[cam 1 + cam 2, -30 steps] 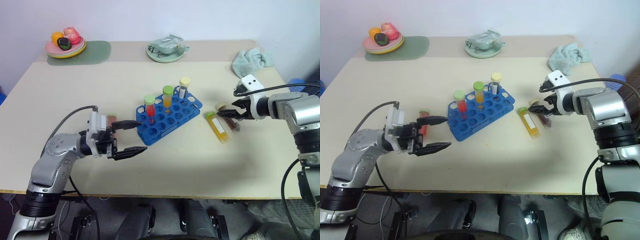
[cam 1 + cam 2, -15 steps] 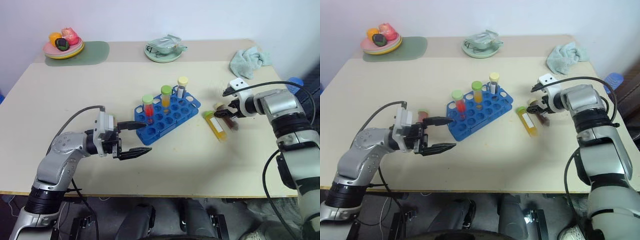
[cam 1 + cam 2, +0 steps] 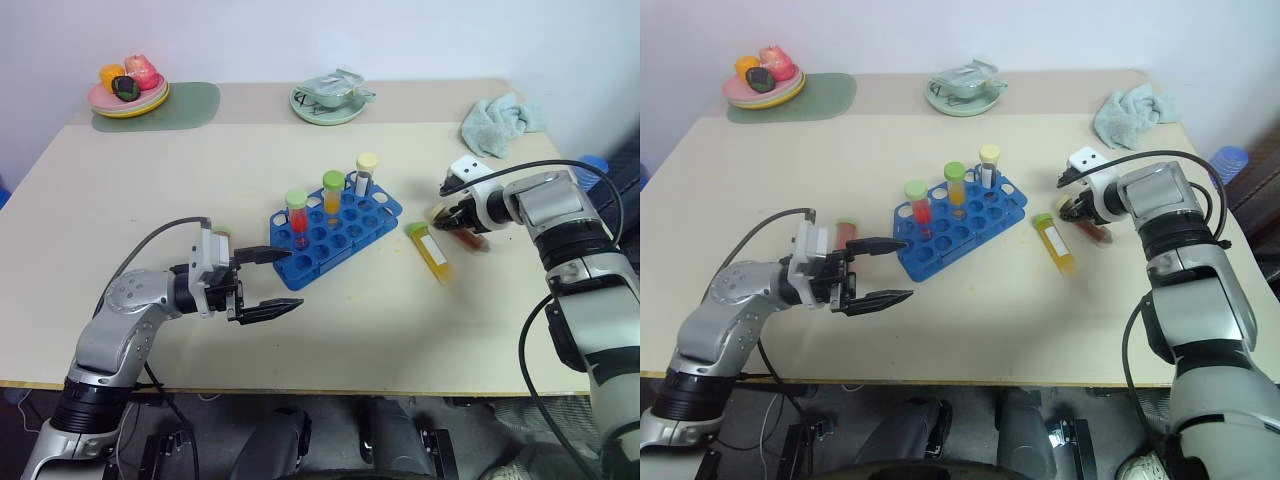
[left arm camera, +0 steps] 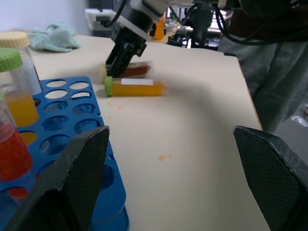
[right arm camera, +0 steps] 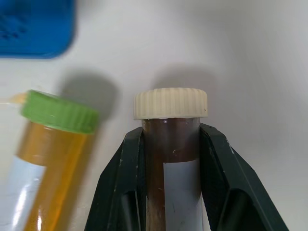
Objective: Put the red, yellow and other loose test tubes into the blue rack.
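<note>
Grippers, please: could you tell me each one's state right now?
Left gripper: open, empty.
Right gripper: shut on the brown tube.

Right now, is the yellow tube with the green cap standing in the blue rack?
No, the yellow tube lies flat on the table, beside the blue rack.

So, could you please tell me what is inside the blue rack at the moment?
The blue rack holds three upright tubes: red, orange and a cream-capped one. The other holes look empty; the tube bottoms are hidden.

head pair overlooks table (image 3: pixel 400 330); wrists close.
</note>
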`<action>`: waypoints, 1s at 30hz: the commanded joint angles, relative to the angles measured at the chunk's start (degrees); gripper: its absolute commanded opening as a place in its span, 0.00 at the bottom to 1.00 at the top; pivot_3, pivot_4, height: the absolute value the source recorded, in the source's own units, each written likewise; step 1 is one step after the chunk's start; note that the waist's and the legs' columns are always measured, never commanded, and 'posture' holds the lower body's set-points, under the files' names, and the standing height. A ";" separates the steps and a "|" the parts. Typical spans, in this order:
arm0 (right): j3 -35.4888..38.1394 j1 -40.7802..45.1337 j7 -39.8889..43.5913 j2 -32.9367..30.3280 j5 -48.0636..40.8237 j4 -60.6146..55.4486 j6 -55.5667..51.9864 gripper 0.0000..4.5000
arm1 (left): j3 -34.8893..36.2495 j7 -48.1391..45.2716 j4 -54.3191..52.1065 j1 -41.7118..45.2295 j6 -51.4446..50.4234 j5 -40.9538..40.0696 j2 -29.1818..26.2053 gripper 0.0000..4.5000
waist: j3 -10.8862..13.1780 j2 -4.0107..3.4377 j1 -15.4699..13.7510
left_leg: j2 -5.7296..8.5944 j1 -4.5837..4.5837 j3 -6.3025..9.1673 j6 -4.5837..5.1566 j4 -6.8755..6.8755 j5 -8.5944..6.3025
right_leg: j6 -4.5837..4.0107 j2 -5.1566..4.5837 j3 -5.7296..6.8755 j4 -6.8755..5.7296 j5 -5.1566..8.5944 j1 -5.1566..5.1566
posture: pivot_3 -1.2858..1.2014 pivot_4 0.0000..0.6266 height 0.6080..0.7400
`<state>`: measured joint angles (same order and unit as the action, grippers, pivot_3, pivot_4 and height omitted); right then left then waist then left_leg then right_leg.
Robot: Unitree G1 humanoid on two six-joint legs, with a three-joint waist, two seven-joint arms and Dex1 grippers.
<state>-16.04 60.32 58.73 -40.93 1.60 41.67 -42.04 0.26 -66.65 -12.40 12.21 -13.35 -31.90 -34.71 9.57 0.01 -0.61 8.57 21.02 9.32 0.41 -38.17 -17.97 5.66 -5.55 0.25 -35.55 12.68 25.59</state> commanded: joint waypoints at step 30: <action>27.59 -20.33 -21.45 38.94 -21.05 -9.24 62.18 0.23 | 4.60 8.27 0.80 -2.03 3.55 0.15 3.34 0.94 | -0.05 0.02 2.00 | -0.21 0.24 -0.18 -0.49 -0.18 0.33 | -0.36 0.33 -0.26 -0.69 -0.35 0.67 | 0.52 0.24 1.00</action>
<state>11.18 38.47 36.55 -2.57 -18.62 32.00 17.40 3.34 -58.75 -9.29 10.12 -9.78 -30.69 -30.93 9.52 0.03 1.40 8.31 21.26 9.13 -0.10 -38.35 -17.63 5.27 -5.17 -0.03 -36.24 12.31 26.27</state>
